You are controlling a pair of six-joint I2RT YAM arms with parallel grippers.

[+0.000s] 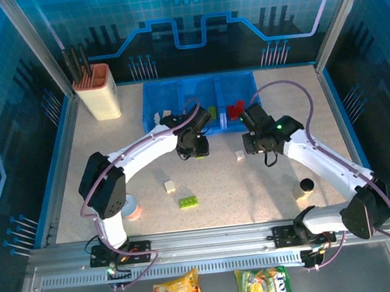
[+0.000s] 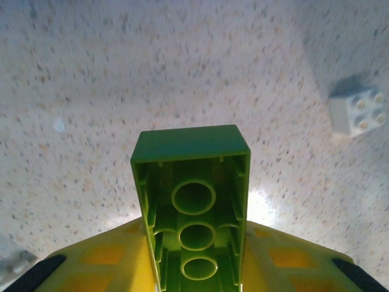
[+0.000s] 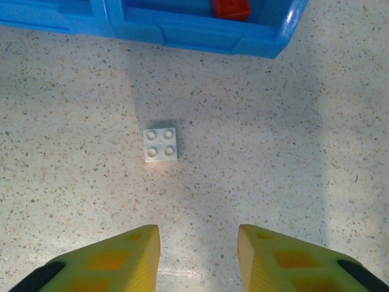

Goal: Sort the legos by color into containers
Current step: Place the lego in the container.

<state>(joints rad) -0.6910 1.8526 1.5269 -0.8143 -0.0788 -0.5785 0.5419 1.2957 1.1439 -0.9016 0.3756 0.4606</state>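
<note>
Left pincer (image 2: 194, 267) is pinching a lime green plastic studded brick (image 2: 193, 201) by its long sides, with the hollow underside and its three round tubes facing the wrist camera, over the speckled counter (image 2: 121, 91). Right pincer (image 3: 199, 243) is partly open above a small white four-stud square brick (image 3: 160, 145). That one lies studs-up on the counter, near the bright blue plastic tray (image 3: 182, 33), and a red brick (image 3: 231, 8) sits in the tray's rightmost bin. Another green brick (image 1: 188, 202) and a cream brick (image 1: 169, 186) lie loose nearer the front.
</note>
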